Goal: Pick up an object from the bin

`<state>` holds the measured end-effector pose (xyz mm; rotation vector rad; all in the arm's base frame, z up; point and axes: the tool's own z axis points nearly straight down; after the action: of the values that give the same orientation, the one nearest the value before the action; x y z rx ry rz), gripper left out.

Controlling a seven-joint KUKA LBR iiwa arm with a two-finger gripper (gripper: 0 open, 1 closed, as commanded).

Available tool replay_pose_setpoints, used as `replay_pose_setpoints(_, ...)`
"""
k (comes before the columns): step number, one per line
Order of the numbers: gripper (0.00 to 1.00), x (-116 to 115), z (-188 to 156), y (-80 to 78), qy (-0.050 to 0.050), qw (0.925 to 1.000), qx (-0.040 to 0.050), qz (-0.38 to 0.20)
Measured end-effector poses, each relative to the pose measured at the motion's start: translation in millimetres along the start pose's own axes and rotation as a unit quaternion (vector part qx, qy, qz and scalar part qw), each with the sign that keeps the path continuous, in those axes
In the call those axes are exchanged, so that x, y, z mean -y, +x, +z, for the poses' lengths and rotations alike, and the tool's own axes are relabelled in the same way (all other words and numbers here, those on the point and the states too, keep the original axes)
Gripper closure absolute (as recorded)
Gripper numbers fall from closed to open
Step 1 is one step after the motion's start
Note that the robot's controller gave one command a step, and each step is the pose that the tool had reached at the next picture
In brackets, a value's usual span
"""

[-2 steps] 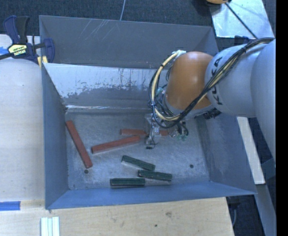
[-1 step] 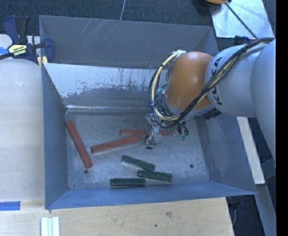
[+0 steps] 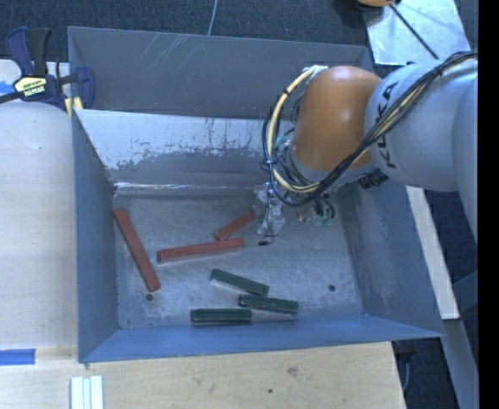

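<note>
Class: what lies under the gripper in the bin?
A short red-brown stick pokes out leftward from under the gripper; the stick's right end and anything else beneath are covered.

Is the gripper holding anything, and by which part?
Cannot tell: the gripper is by the right end of the short red stick, but no hold shows.

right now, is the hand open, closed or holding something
Hand: cannot be told; it is down at the right end of the short red stick.
</note>
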<state>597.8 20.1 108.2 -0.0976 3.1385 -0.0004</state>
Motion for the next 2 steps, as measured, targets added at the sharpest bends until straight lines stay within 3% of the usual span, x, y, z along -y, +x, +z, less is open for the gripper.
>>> replay_pose_setpoints(1, 1.00, 4, -64, 9.4, 0.000, 1.0000, -0.0014, -0.007)
replay_pose_setpoints(2, 0.00, -8, 17, -7.4, -0.001, 0.9999, -0.0012, 0.016)
